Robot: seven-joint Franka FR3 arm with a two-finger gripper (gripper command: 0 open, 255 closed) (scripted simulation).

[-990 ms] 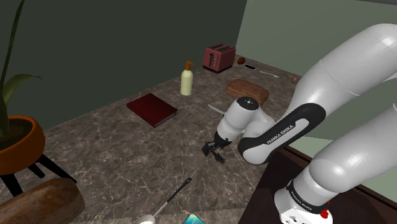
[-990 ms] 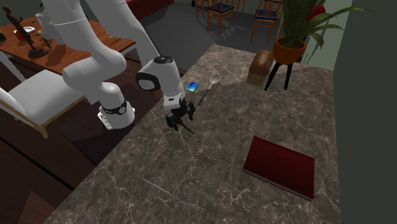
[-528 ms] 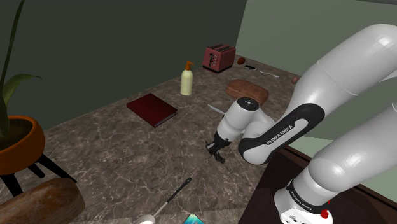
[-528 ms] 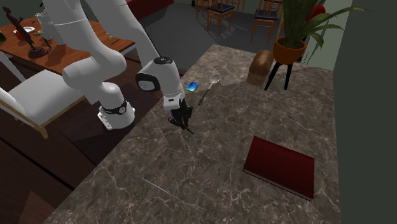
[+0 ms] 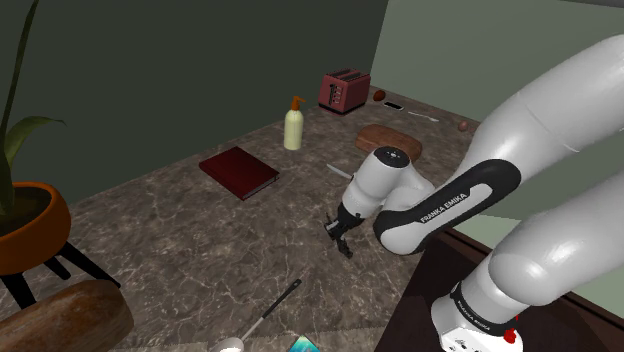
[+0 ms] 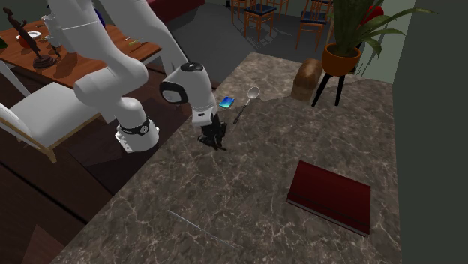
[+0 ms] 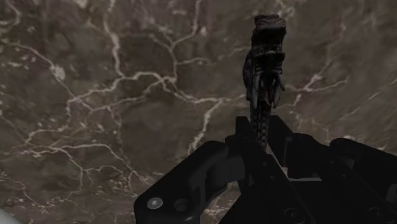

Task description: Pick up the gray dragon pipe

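Gripper [image 7: 263, 139] low over the marble counter [image 7: 114, 95], jaws pinching the thin stem of the dark gray dragon pipe [image 7: 264, 67]. Stem sits between the jaws and the bulkier dragon end sticks out ahead of them, on or just above the stone. Stem probably chosen because it's narrow enough to clamp. Next: lift straight up.

Hidden between the black fingers [image 7: 213, 168], the lower stem of the dragon pipe [image 7: 266, 63]; too dark to tell from the gripper [image 6: 213, 138] in the second exterior view; cut by the shoulder view's edges, blue phone [image 5: 304, 345] and loaf [image 5: 62, 318].
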